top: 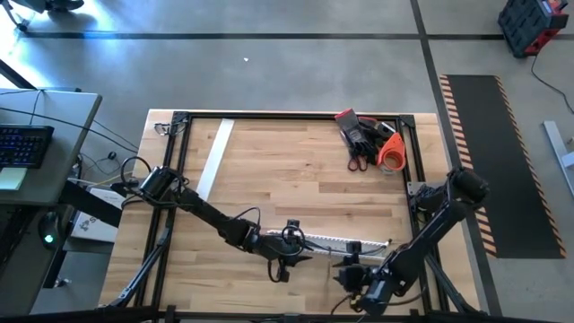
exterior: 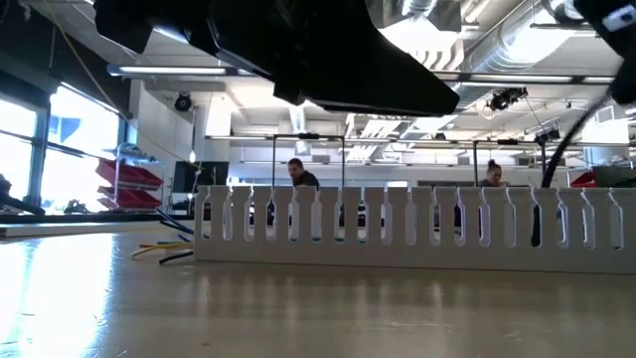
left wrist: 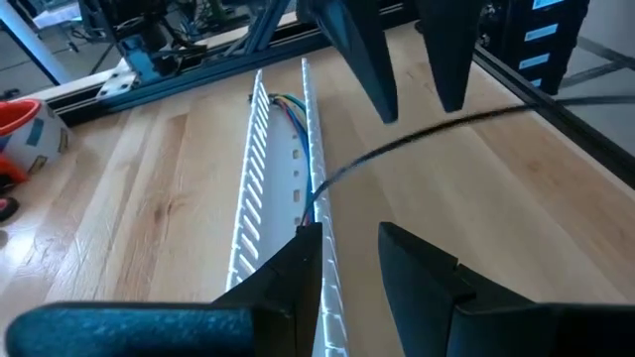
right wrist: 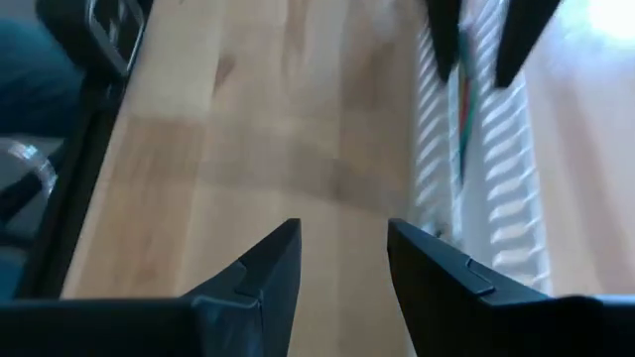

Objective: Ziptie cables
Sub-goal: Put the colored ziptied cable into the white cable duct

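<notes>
My left gripper [left wrist: 347, 233] and right gripper [right wrist: 342, 228] gape empty; the cables [left wrist: 288, 104] lie ahead of my fingertips, so gathering them comes next, I judge.

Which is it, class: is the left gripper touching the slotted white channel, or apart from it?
Apart from it. In the left wrist view, one finger overlaps the channel wall, but the low view shows a gap plainly.

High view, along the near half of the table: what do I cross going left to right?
Left gripper → slotted white cable channel → right gripper.
</notes>
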Controlling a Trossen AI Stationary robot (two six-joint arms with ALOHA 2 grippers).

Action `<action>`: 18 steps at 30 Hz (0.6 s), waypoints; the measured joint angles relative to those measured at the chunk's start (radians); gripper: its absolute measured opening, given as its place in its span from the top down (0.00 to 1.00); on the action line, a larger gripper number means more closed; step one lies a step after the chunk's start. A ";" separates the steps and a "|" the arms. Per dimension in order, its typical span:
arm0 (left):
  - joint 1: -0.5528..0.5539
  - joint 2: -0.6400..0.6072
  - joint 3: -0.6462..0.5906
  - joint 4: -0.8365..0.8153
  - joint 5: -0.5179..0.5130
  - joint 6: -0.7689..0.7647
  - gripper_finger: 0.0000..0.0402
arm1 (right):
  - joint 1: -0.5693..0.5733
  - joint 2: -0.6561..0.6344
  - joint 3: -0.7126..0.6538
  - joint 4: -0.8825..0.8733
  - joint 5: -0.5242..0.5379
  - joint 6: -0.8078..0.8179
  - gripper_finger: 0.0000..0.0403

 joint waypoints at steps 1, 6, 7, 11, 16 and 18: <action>0.000 0.000 0.000 0.000 0.000 0.000 0.79 | -0.003 0.000 0.000 -0.005 -0.026 0.012 0.66; 0.000 0.004 0.000 0.013 0.001 -0.002 0.79 | -0.020 0.021 0.000 -0.020 -0.091 0.039 0.66; 0.000 0.005 0.000 0.021 0.001 0.000 0.79 | -0.020 0.020 0.000 -0.020 -0.077 0.038 0.66; -0.006 0.024 0.000 0.062 0.007 0.000 0.79 | -0.006 0.012 0.000 -0.027 0.066 0.040 0.66; -0.008 0.065 0.000 0.132 0.009 -0.001 0.79 | 0.002 -0.022 0.000 -0.045 0.253 0.105 0.66; -0.009 0.082 -0.001 0.146 0.008 -0.005 0.79 | -0.008 -0.023 0.000 -0.037 0.258 0.122 0.66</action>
